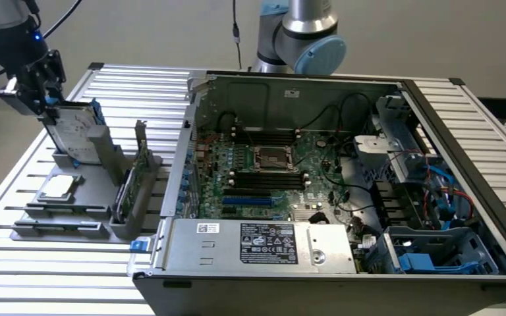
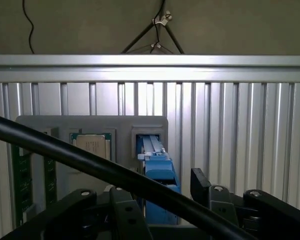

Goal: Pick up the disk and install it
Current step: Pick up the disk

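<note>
The gripper (image 1: 47, 105) hangs at the far end of the exterior view's left, directly over the rectangular silver-grey metal disk with the white label and blue plastic rails (image 1: 70, 131). The disk stands on its edge in a grey plastic holder (image 1: 105, 150) on the slatted aluminium surface (image 1: 42, 263), nearly upright, with its long axis pointing up toward the gripper. In the wrist view the blue upper edge of the disk (image 2: 159, 170) lies between the two black fingers (image 2: 212, 197). The gripper (image 2: 165, 200) is spread, and a small gap shows on one side, so it seems not yet to pinch the disk. The open black computer case (image 1: 323, 164) lies well apart, toward the exterior view's right.
</note>
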Available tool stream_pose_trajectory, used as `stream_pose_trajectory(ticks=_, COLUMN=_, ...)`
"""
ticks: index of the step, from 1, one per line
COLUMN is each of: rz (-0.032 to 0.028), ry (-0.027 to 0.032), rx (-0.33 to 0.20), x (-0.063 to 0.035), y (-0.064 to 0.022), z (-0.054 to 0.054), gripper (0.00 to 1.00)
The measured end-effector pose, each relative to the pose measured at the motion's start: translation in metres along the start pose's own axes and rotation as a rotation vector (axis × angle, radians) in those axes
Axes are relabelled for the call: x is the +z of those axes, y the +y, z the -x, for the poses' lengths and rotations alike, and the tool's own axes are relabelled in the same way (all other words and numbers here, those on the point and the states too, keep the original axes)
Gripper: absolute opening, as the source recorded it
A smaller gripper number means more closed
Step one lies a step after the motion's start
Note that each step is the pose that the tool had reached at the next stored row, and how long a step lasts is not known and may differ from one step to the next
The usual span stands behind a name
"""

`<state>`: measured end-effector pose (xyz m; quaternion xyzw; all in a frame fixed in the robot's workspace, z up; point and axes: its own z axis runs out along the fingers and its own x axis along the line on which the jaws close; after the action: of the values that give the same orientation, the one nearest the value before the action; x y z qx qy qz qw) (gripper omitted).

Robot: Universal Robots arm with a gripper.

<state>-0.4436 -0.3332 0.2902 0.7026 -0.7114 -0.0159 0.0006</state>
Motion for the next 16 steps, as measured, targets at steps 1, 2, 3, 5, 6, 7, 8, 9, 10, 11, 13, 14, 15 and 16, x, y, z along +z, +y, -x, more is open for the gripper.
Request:
stream_pose_trajectory(ticks=1, rz=0.0, ry=-0.0003, rx=0.001, x=0.0, y=0.0, z=0.0, gripper=0.51)
stream_pose_trajectory(ticks=2, rz=0.0, ry=-0.0006, rx=0.001, x=0.0, y=0.0, z=0.0, gripper=0.51)
stream_pose_trajectory(ticks=3, rz=0.0, ry=-0.0008, rx=0.002, x=0.0, y=0.0, z=0.0, gripper=0.44)
stream_pose_trajectory(ticks=5, rz=0.0, ry=-0.0017, rx=0.003, x=0.0, y=0.0, z=0.0, gripper=0.44)
stream_pose_trajectory(ticks=6, rz=0.0, ry=-0.0022, rx=0.003, x=0.0, y=0.0, z=0.0, gripper=0.44)
stream_pose_trajectory(ticks=7, rz=0.0001, ry=-0.0028, rx=0.004, x=-0.0001, y=0.0, z=0.0, gripper=0.44)
stream_pose_trajectory(ticks=8, rz=0.0, ry=-0.0036, rx=0.004, x=-0.0002, y=0.0, z=-0.0001, gripper=0.42)
stream_pose_trajectory(ticks=9, rz=0.0, ry=-0.0046, rx=0.005, x=-0.0002, y=0.0, z=-0.0001, gripper=0.36)
stream_pose_trajectory(ticks=10, rz=-0.0001, ry=-0.0055, rx=0.005, x=-0.0003, y=0.0, z=-0.0001, gripper=0.36)
stream_pose_trajectory(ticks=11, rz=-0.0001, ry=-0.0065, rx=0.006, x=-0.0004, y=0.0, z=-0.0001, gripper=0.34)
stream_pose_trajectory(ticks=13, rz=0.0, ry=-0.0091, rx=0.006, x=-0.0006, y=0.0, z=-0.0004, gripper=0.34)
stream_pose_trajectory(ticks=14, rz=-0.0001, ry=-0.0107, rx=0.006, x=-0.0007, y=0.0, z=-0.0005, gripper=0.34)
stream_pose_trajectory(ticks=15, rz=-0.0002, ry=-0.0129, rx=0.007, x=-0.0006, y=0.0, z=-0.0009, gripper=0.34)
stream_pose_trajectory(ticks=16, rz=-0.0001, ry=-0.0153, rx=0.007, x=-0.0007, y=0.0, z=-0.0013, gripper=0.34)
